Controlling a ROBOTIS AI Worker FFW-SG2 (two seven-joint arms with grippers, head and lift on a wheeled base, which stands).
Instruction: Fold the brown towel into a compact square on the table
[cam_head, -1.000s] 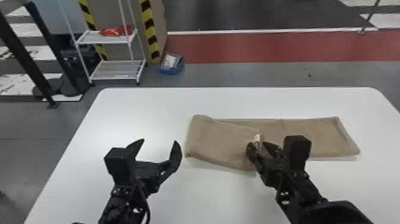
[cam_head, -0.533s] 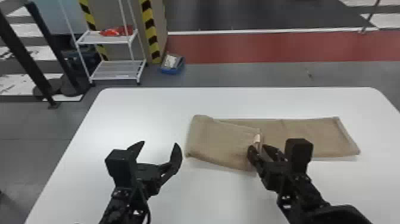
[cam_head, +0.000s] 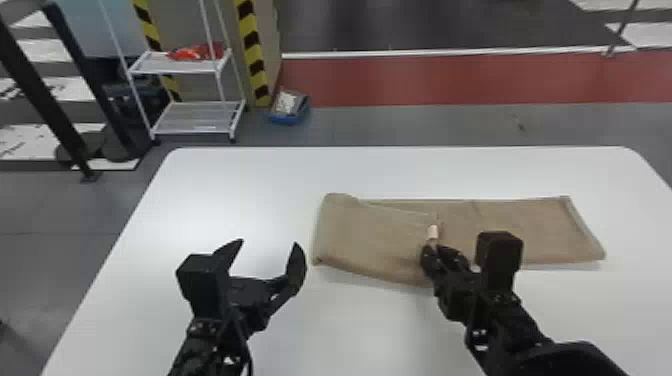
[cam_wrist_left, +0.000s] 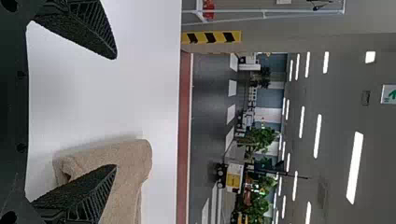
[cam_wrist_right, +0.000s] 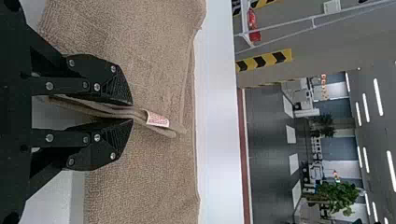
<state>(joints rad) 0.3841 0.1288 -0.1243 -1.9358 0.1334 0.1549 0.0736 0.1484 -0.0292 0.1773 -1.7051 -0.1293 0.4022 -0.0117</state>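
The brown towel (cam_head: 525, 230) lies as a long strip on the white table, its left part folded over toward the right. My right gripper (cam_head: 434, 248) is at that flap's edge, beside a small pale tag. In the right wrist view the gripper (cam_wrist_right: 132, 112) is shut on the towel's edge (cam_wrist_right: 166, 132), pinched up between both fingers. My left gripper (cam_head: 270, 245) stands open over the table, left of the towel, holding nothing. Seen from the left wrist, the open gripper (cam_wrist_left: 116, 112) has the towel's folded end (cam_wrist_left: 126, 158) partly behind one finger.
The white table (cam_head: 250, 180) extends behind and to the left of the towel. Beyond its far edge are a white shelf rack (cam_head: 192, 117), a blue bin (cam_head: 289, 117) on the floor and black posts at the far left.
The right gripper has shifted very slightly to the right, and has closed on the towel's edge. The left gripper has hardly moved, and the towel lies nearly as before.
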